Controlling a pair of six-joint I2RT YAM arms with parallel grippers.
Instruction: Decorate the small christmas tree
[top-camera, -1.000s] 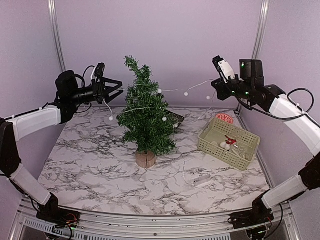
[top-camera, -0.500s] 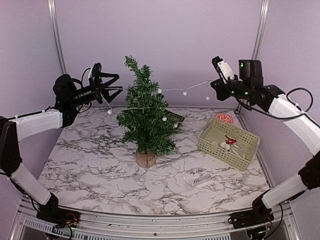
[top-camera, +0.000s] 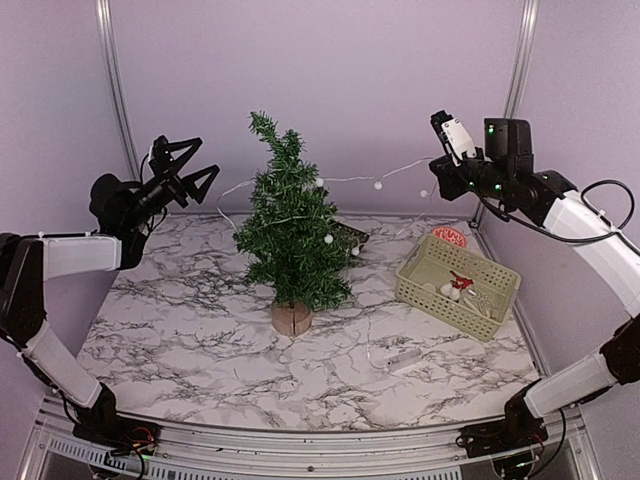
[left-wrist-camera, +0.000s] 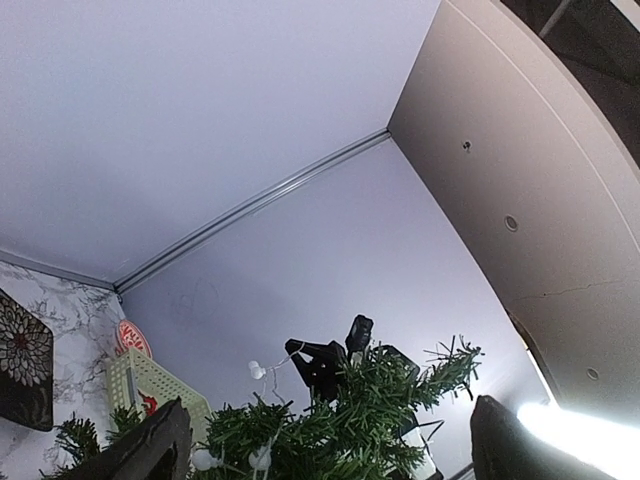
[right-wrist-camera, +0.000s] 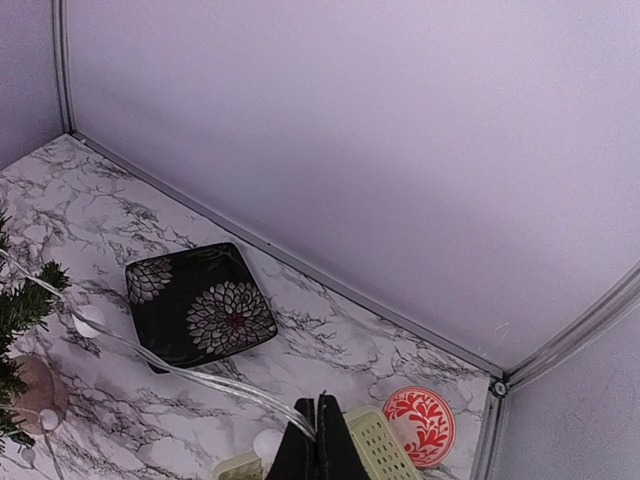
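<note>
The small christmas tree (top-camera: 290, 235) stands mid-table on its log-slice base (top-camera: 291, 318). A string of white bead lights (top-camera: 377, 184) is draped over its upper branches. One end trails off the tree's left side; the other runs right to my right gripper (top-camera: 437, 172), which is shut on the clear wire (right-wrist-camera: 180, 365). In the right wrist view the fingers (right-wrist-camera: 318, 445) pinch that wire, with a bead (right-wrist-camera: 268, 443) beside them. My left gripper (top-camera: 198, 160) hangs open and holds nothing, left of the tree and level with its top. In the left wrist view the treetop (left-wrist-camera: 350, 410) shows between the fingers (left-wrist-camera: 165, 445).
A pale green basket (top-camera: 430, 262) with small ornaments sits at the right. A red patterned ornament (top-camera: 450, 236) lies behind it. A black flowered plate (top-camera: 347, 237) is behind the tree. A small white box (top-camera: 405, 358) on a wire lies on the marble in front.
My left gripper opened fully, let go of the light string and drew back left from the tree. The string's left end now hangs at the tree. My right gripper shifted slightly right.
</note>
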